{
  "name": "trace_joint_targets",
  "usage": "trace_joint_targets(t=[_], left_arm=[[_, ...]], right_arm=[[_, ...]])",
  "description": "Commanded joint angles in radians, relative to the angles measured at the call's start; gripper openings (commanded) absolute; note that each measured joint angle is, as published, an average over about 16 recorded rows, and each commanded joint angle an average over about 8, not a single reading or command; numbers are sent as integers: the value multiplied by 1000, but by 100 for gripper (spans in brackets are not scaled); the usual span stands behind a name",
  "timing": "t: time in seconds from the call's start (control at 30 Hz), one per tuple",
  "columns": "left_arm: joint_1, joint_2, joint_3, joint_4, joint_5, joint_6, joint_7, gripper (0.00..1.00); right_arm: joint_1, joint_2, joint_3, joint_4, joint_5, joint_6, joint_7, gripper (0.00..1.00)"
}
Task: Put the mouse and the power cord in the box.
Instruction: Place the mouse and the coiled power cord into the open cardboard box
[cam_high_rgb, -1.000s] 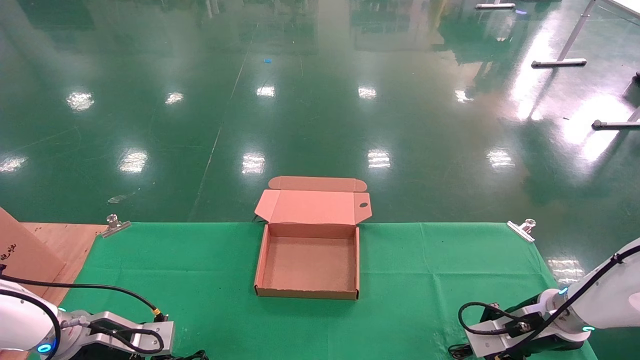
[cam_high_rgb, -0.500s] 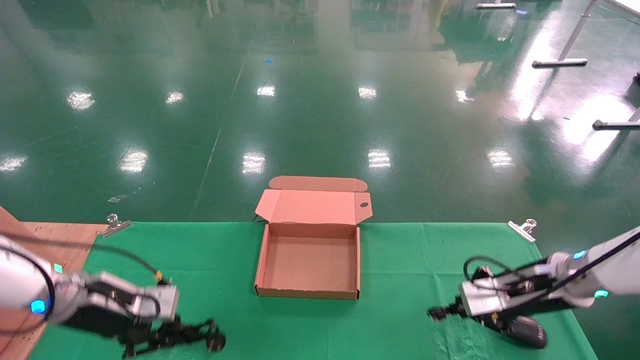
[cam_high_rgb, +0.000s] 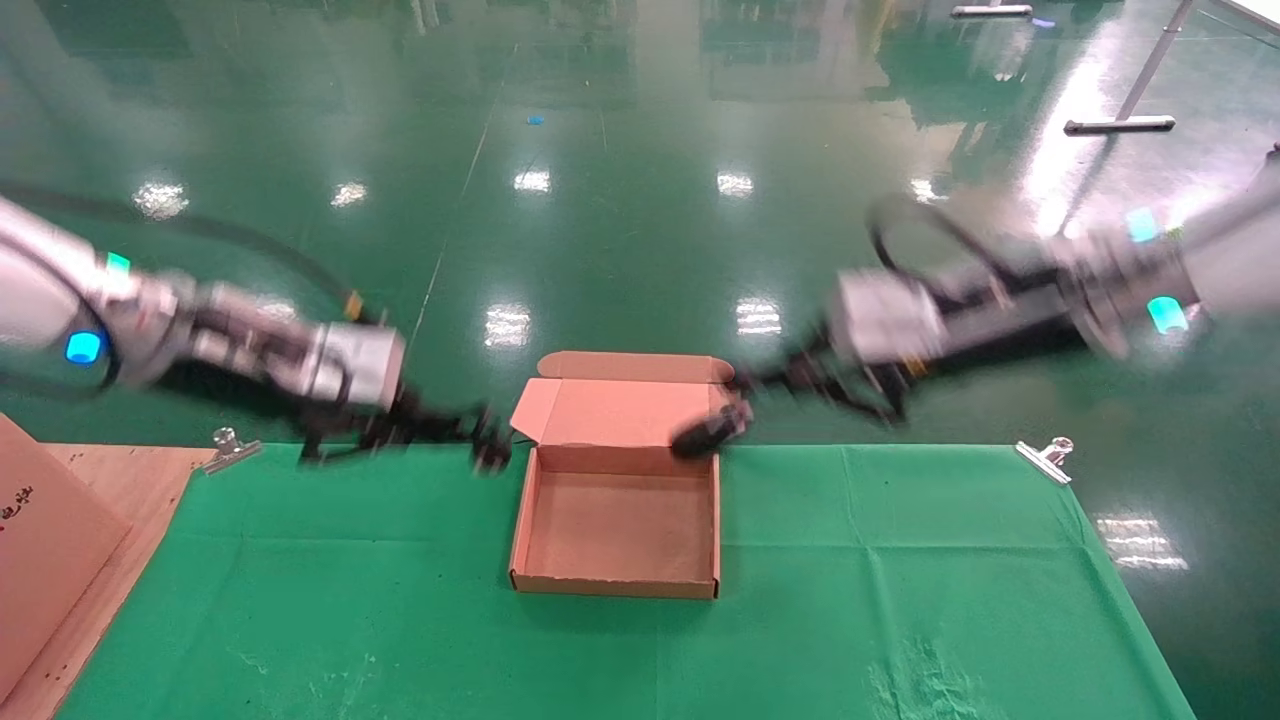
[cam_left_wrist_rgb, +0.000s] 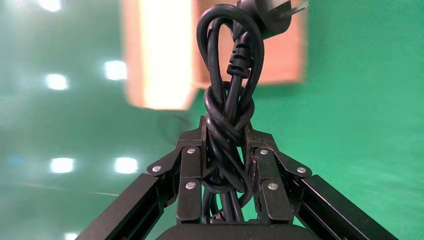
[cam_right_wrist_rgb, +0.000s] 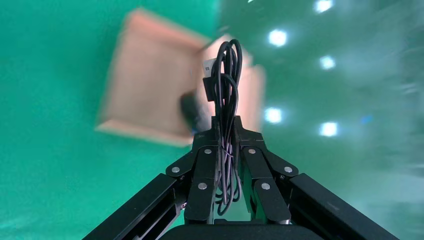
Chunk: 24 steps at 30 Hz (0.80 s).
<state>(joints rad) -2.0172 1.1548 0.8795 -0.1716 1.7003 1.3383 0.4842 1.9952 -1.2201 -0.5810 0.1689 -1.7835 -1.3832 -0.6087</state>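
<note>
Head view: both arms are up over the bench (cam_high_rgb: 900, 560), one on each side of the box (cam_high_rgb: 618, 580), which sits open in the middle of the green cloth with its lid (cam_high_rgb: 620, 412) tilted back on the far side. The left gripper (cam_high_rgb: 440, 430) hangs just left of the box's far-left corner, jaws clamped on the power cord (cam_high_rgb: 470, 432), and the bundle pokes out past the jaw tips toward the box. In the left wrist view the cord (cam_left_wrist_rgb: 227, 115) is pinched tight between the two jaws of the gripper (cam_left_wrist_rgb: 226, 165), knotted loops standing out beyond them, the chunky plug at the outer end.

On the other side, the right gripper (cam_high_rgb: 800, 378) reaches in from the right, above the box's far-right corner. The right wrist view shows its jaws pressed together on the mouse's thin coiled cable (cam_right_wrist_rgb: 225, 100), loops sticking out beyond the gripper (cam_right_wrist_rgb: 227, 160). The mouse (cam_high_rgb: 710, 432) itself dangles below the jaws, dark and oval, in front of the lid at the box's far-right corner, not yet resting inside.
</note>
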Motion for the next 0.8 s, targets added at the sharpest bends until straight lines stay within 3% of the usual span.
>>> trace_joint_targets(t=[0.03, 0.23, 0.47, 0.6, 0.8], left_arm=[[-36, 13, -7, -12, -6, -22, 1, 0], [-75, 54, -32, 32, -35, -91, 44, 0], [-58, 94, -44, 83, -50, -176, 88, 0], [-5, 124, -65, 102, -80, -238, 113, 0], [137, 190, -106, 117, -140, -470, 87, 0]], right_arm=[[37, -39, 3, 26, 2, 13, 40, 0], [39, -130, -20, 44, -18, 99, 118, 0], [26, -134, -40, 61, 1, 120, 151, 0], [29, -127, -46, 55, 14, 116, 150, 0], [32, -108, -46, 24, 31, 98, 126, 0]])
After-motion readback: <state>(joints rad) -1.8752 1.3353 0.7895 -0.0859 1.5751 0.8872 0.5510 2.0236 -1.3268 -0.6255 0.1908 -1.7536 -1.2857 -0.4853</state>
